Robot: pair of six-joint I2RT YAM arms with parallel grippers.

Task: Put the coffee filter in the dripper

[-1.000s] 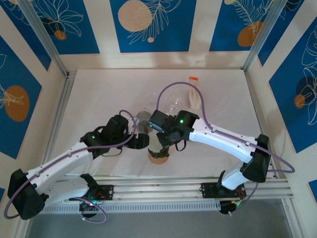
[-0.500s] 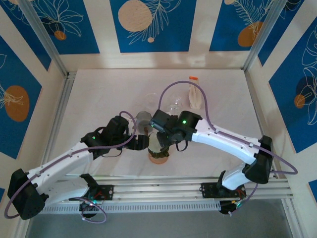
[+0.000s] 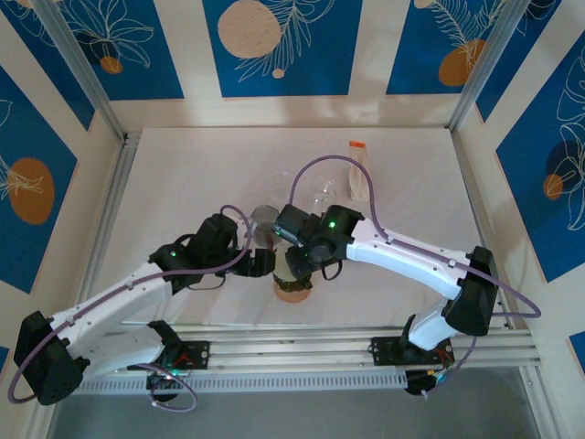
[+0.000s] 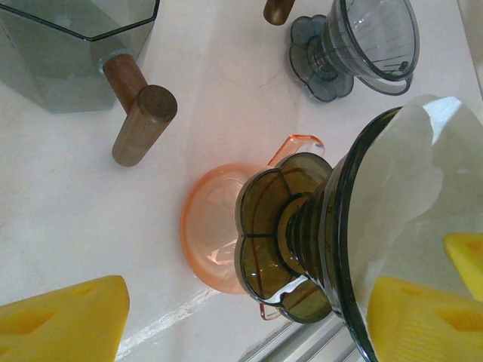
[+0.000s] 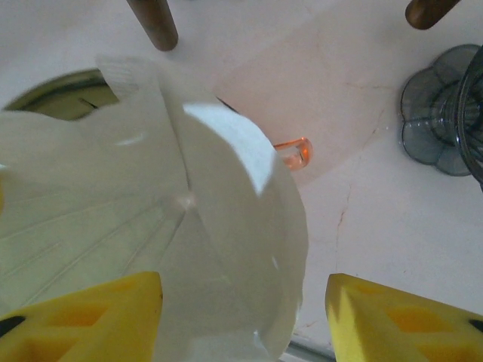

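Filter point(image 5: 151, 204) is sitting loosely in the dripper point(image 4: 302, 234), one flap riding above the rim, while your right pincer point(image 5: 243, 290) and left pincer point(image 4: 249, 302) are hanging spread about it; you're likely handling light, limp, easily torn paper, so be pinching only its top edge, gently.

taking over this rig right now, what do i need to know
Left gripper: open, at the olive dripper, not clamped on it.
Right gripper: open, over the coffee filter.
Done: the filter lies inside the dripper, one side standing above the rim.
The dripper overlaps an orange glass piece; can't tell if it rests on it.
Left: check the filter is seated, then back both arms off.
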